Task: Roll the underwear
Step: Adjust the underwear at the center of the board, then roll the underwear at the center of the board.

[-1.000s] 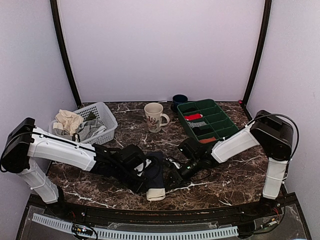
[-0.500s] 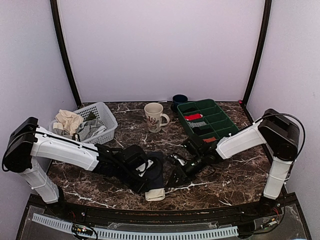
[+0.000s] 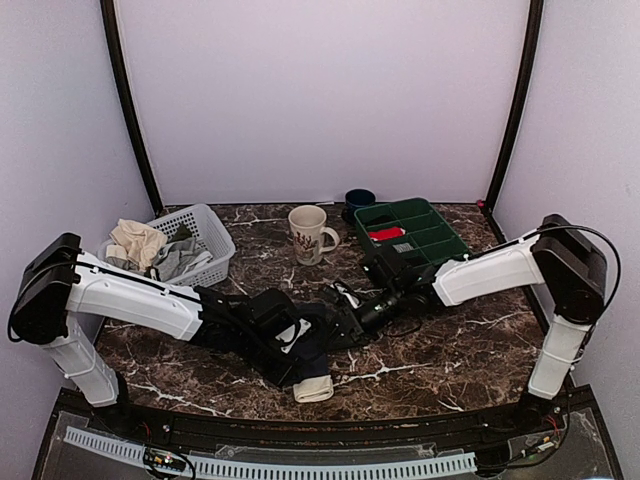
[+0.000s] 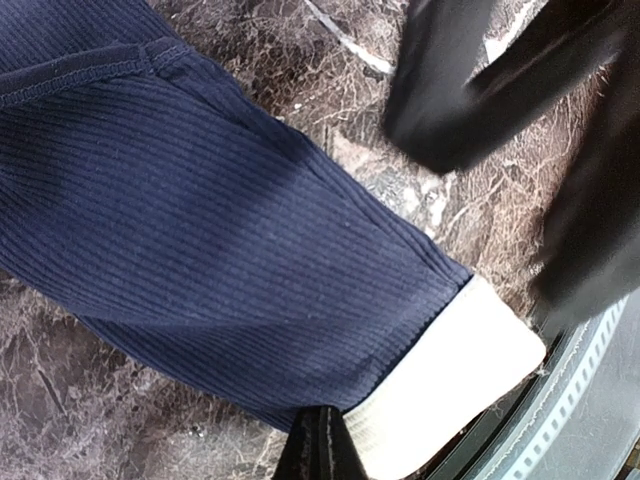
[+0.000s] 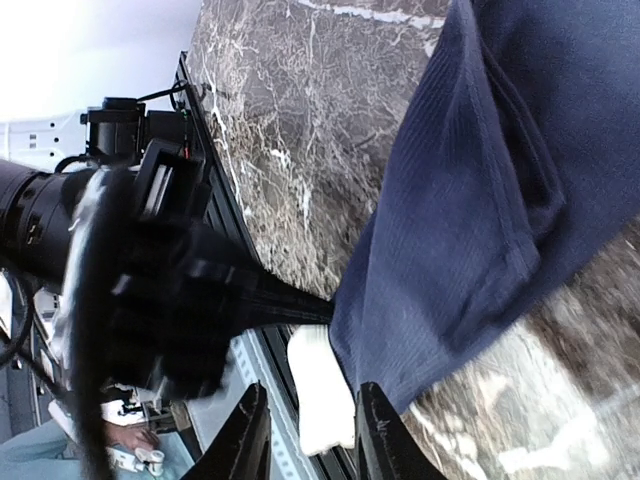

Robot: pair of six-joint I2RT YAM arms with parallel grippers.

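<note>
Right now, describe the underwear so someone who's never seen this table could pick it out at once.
On the dark marble table, look mid-table near the front edge, closer than the cream mug. The underwear is the ribbed navy cloth lying there. Its cream waistband at the near end sets it apart from the small bundles in the green tray.

You see the underwear [image 4: 220, 250] as soft, matt navy cloth in a fine ribbed knit, and its waistband [image 4: 450, 380] as smoother cream cloth. The table [image 3: 450, 350] under it looks like polished dark marble with white veins, faintly glossy. The basket [image 3: 205, 224] is white lattice plastic, the tray [image 3: 452, 238] smooth green plastic, and the mug [image 3: 307, 232] glossy cream. Your left arm [image 3: 130, 295] and right arm [image 3: 490, 272] have smooth white shells.
</note>
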